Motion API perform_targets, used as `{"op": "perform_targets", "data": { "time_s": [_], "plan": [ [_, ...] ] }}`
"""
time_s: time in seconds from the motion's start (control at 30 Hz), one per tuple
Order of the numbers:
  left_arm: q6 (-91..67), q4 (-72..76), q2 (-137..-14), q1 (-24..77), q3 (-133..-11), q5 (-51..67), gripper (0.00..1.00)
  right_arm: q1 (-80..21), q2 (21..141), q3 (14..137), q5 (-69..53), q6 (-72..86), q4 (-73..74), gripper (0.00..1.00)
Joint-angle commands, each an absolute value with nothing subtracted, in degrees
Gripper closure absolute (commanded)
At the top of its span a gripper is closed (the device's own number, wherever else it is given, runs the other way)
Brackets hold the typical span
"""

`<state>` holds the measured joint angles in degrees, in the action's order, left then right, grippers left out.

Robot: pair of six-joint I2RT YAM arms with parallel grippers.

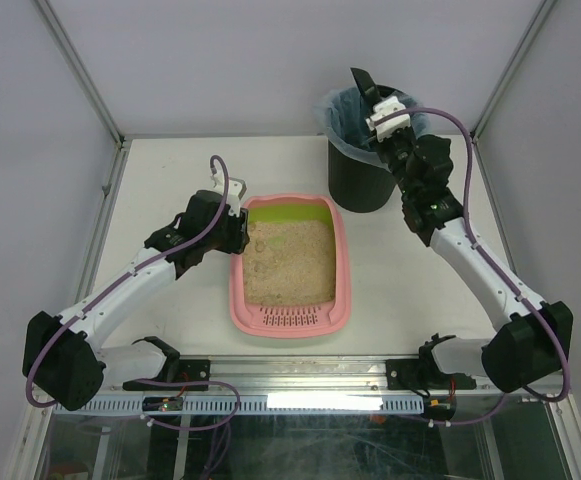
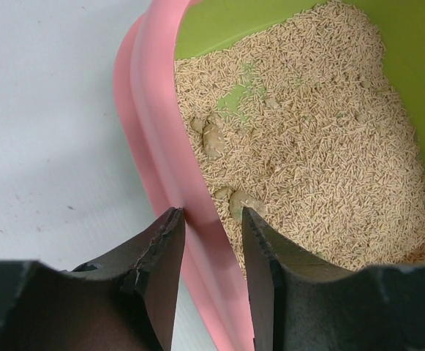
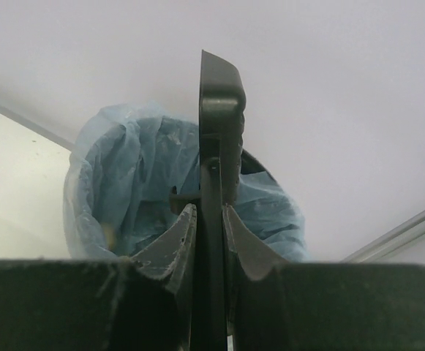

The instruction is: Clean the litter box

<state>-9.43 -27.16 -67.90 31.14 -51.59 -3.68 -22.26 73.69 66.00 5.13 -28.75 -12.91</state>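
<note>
Clumps (image 2: 212,139) dot the pink, green-walled litter box (image 1: 342,270); left claw (image 2: 211,213) straddles its rim, right claw (image 3: 208,208) clamps scoop (image 3: 222,95).

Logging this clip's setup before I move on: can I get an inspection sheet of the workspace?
Surface: white table, no spills seen.
Job's things: litter box central, litter holding clumps; black bin with blue bag at far right.
Clutter: nothing seen.
Grippers: left gripper part open around the box's side rim; right gripper clamps scoop over the bin.
Cables: purple cables run along both arms.
Surroundings: white walls, metal frame.
</note>
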Motion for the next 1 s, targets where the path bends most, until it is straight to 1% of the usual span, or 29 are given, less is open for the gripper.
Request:
{"op": "perform_targets", "data": {
  "time_s": [0.0, 0.17, 0.27, 0.4, 0.47, 0.53, 0.67, 0.8, 0.83, 0.97],
  "plan": [
    [-8.2, -25.7, -66.1, 31.2, -51.5, -2.1, 0.62, -22.8, 70.9, 65.9, 3.7, -40.3, -21.1, 1.00],
    [-8.3, -25.7, -66.6, 31.3, -51.7, -1.8, 0.62, -24.0, 67.8, 65.3, 3.0, -36.9, -22.5, 1.00],
    [-8.3, -25.7, -66.6, 31.3, -51.6, -2.0, 0.62, -24.7, 63.4, 65.8, -1.7, -21.3, -19.6, 1.00],
    [-8.3, -25.7, -66.8, 31.3, -51.5, -2.3, 0.62, -25.2, 58.4, 66.1, -3.2, 7.7, -12.7, 1.00],
    [-8.3, -25.7, -67.1, 31.3, -51.7, -2.2, 0.62, -25.2, 56.8, 65.6, -7.1, 17.2, -8.2, 1.00],
    [-8.2, -25.7, -67.3, 31.3, -51.7, -2.0, 0.62, -25.3, 55.4, 64.0, -10.5, 23.3, -4.8, 1.00],
    [-8.3, -25.7, -67.3, 31.3, -51.6, -2.2, 0.62, -25.3, 55.0, 62.9, -14.0, 30.6, 5.7, 1.00],
    [-8.2, -25.7, -67.5, 31.4, -51.6, -2.1, 0.62, -25.6, 58.9, 66.0, -20.4, 32.7, 19.8, 1.00],
    [-8.3, -25.7, -67.5, 31.3, -51.6, -1.9, 0.62, -25.7, 59.6, 66.4, -21.4, 33.1, 21.4, 1.00],
    [-8.2, -25.7, -67.5, 31.3, -51.6, -2.0, 0.62, -29.2, 64.8, 70.6, -18.8, 32.8, 34.6, 1.00]
  ]
}}
